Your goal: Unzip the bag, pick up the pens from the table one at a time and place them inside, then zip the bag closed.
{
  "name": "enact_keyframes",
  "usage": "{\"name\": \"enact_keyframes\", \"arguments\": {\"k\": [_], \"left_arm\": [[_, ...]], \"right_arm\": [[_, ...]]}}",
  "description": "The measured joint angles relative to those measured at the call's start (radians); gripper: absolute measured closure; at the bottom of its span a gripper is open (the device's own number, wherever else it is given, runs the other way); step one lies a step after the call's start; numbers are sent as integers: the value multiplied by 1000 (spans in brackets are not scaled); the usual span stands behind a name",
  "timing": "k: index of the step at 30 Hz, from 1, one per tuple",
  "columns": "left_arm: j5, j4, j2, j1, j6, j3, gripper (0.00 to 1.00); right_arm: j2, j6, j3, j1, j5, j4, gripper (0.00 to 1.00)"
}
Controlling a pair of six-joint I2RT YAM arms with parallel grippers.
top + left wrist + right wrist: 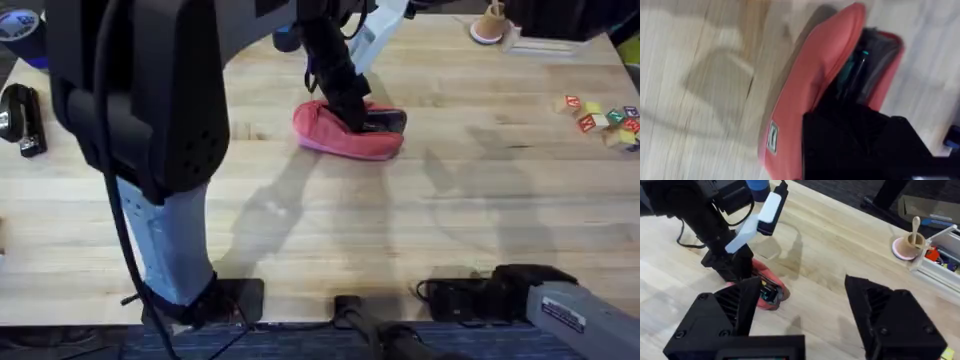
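The coral-pink bag (pixel 330 135) lies at the middle of the table (pixel 400 220), its zipper open. In the left wrist view the bag (pixel 805 95) gapes, and dark pens (pixel 857 70) with a teal accent lie inside it. My left gripper (pixel 357 110) reaches down into the bag's opening; up close the left gripper (pixel 855 120) is a single black mass over the gap. My right gripper (pixel 810 325) is open and holds nothing, parked high at the table's near right edge (pixel 445 295). From there the bag (pixel 775 292) shows under the left arm.
A black stapler (pixel 22 118) lies at the left edge, with a blue roll (pixel 20 35) behind it. Coloured blocks (pixel 600 115) sit at the right edge. A pink dish (pixel 488 27) and a white tray (pixel 545 42) stand at the back right.
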Motion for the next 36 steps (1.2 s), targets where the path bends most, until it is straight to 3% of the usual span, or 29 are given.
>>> {"name": "enact_keyframes", "arguments": {"k": [5,11,13,17,18,36], "left_arm": [[-96,-8,0,-1,-44,1,958],[-126,-6,0,-1,-62,3,956],[-130,-3,0,-1,-62,3,718],[-134,14,0,-1,-62,3,73],[-138,12,0,-1,-66,3,34],[-154,7,-18,8,-57,3,9]], "right_arm": [[0,0,0,0,0,0,4],[0,0,0,0,0,0,4],[0,0,0,0,0,0,4],[0,0,0,0,0,0,4],[0,0,0,0,0,0,4],[16,0,0,0,0,0,4]]}}
